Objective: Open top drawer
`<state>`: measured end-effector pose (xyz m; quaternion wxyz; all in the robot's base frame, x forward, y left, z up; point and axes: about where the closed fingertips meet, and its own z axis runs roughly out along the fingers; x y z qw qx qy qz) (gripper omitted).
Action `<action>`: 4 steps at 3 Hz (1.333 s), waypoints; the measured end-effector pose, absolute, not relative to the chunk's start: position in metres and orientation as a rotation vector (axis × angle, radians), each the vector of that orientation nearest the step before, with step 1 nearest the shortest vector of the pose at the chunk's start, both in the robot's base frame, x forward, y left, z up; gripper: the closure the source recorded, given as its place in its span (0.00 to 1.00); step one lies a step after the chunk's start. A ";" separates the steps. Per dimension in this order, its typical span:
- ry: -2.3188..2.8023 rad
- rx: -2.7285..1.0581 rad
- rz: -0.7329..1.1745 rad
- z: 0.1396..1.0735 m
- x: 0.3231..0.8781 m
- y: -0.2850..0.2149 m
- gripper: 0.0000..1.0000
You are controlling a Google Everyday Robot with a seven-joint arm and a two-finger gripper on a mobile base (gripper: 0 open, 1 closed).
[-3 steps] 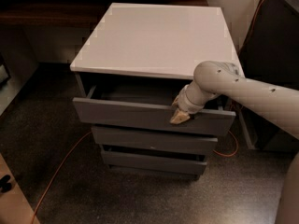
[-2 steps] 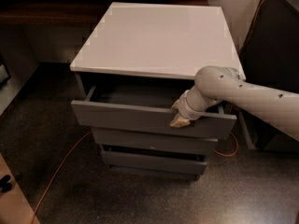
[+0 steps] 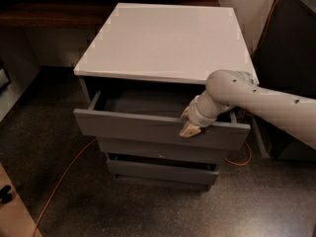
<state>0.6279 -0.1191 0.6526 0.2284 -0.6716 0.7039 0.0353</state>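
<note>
Change: top drawer (image 3: 133, 127) sits a little further out than a second ago, and my gripper (image 3: 188, 122) has come forward with it.
Fingers: tan fingers (image 3: 190, 130) pinch the upper edge of the drawer's front panel, one in front, one inside.
Top drawer: partly open; the panel's longer stretch lies on the side of the fingers away from the arm (image 3: 266, 102), with the grey interior just behind them.
Worktop: white worktop (image 3: 168, 38) above and behind the fingers.
Lower drawers (image 3: 158, 152): two, directly below the fingers, set further back.
Cable: orange cable (image 3: 64, 181) on the floor, well apart, low.
</note>
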 end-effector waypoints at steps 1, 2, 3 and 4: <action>1.927 -1.838 0.123 0.661 0.603 -0.108 1.00; 1.925 -1.836 0.127 0.662 0.600 -0.107 1.00; 1.920 -1.825 0.137 0.668 0.581 -0.098 1.00; 1.920 -1.825 0.137 0.668 0.581 -0.098 1.00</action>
